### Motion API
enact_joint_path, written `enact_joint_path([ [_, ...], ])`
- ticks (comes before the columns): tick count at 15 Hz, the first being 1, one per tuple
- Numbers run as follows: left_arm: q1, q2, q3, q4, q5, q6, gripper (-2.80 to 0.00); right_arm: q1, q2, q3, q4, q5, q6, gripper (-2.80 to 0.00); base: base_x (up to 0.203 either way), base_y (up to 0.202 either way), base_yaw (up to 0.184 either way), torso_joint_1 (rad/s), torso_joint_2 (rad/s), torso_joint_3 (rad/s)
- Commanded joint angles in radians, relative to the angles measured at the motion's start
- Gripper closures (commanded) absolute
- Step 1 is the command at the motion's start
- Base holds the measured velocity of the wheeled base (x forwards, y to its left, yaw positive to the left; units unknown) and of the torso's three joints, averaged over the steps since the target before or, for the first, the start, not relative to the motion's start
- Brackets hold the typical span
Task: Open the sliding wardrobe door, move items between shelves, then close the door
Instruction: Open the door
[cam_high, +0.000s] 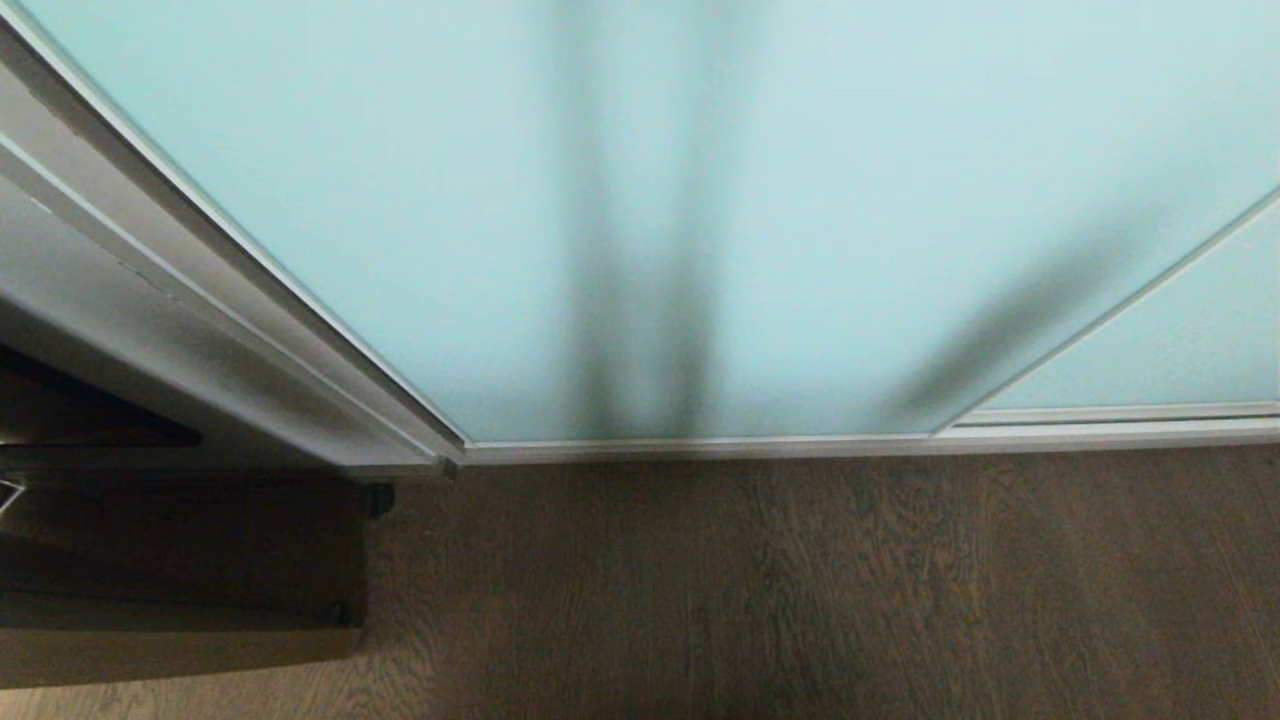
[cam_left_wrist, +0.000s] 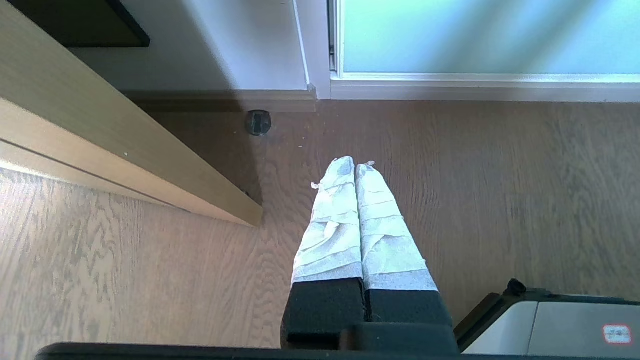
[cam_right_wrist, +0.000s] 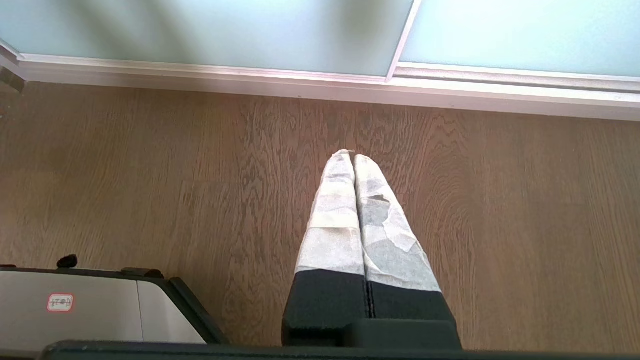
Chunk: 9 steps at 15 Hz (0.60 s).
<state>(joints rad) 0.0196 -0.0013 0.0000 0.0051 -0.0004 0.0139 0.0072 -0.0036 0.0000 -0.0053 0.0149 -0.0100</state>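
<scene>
standing upright, sliding wardrobe door closed, bottom edge running along floor.

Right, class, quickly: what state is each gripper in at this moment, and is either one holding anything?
Left gripper: closed, holding nothing, pointing forward over the wooden floor.
Right gripper: closed, holding nothing, also above the floor.

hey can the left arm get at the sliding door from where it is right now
Probably not yet. The left gripper is shut, pointing forward above the wood floor, with a stretch of bare floor between it and the closed sliding door. Nothing blocks the way, though, so raising the arm and reaching forward looks feasible.
</scene>
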Motion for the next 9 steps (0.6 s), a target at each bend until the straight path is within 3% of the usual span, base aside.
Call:
enact_joint_path([
  [1, 0.0, 0.001, 0.001, -0.001, 0.002, -0.003, 0.0, 0.0, 0.001, 0.0, -0.001, 0.0, 0.001, 0.0, 0.0, 0.0, 0.0, 0.0, 0.0, 0.0],
  [4, 0.0, 0.002, -0.033, -0.014, 0.004, -0.001, 0.0, 0.0, 0.001, 0.0, -0.001, 0.0, -0.001, 0.0, 0.0, 0.0, 0.0, 0.0, 0.0, 0.0],
  [9, 0.0, 0.09, -0.258, -0.013, 0.021, 0.004, 0.0, 0.0, 0.001, 0.0, -0.001, 0.0, -0.001, 0.0, 0.0, 0.0, 0.0, 0.0, 0.0, 0.0],
])
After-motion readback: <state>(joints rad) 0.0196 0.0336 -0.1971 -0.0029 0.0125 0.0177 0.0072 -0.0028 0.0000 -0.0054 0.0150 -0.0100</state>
